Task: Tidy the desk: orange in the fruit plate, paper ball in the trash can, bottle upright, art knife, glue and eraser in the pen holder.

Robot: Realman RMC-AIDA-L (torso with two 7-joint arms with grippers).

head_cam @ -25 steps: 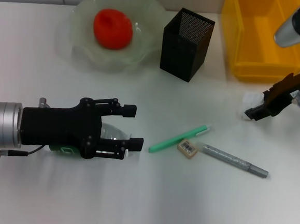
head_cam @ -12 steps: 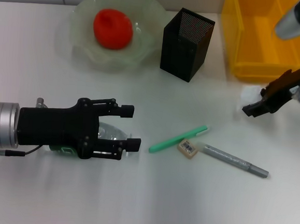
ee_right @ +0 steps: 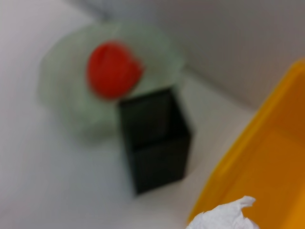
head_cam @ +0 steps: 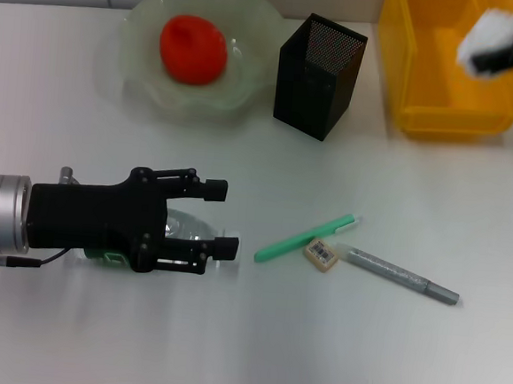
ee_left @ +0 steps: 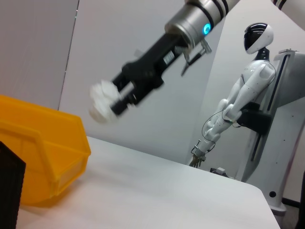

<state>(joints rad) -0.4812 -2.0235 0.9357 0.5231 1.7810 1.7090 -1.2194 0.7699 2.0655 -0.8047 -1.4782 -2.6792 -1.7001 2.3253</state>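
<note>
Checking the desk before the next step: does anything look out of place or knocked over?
Yes. A clear bottle lies on its side below the open left gripper jaws. A grey art knife, an eraser and a green glue stick lie loose on the desk, outside the black pen holder.

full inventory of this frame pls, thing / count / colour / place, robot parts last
orange: 1, red-orange, in the fruit plate
fruit plate: 1, pale green glass, back left of desk
pen holder: 1, black mesh, right of the plate
trash can: 1, yellow bin, back right
paper ball: 1, white, held above the bin
glue: 1, green stick, lying mid-desk
eraser: 1, tan, beside the glue
art knife: 1, grey, right of the eraser
bottle: 1, clear, lying below the left fingers
left gripper: black, open above the bottle
right gripper: black, shut on the paper ball over the bin
</note>
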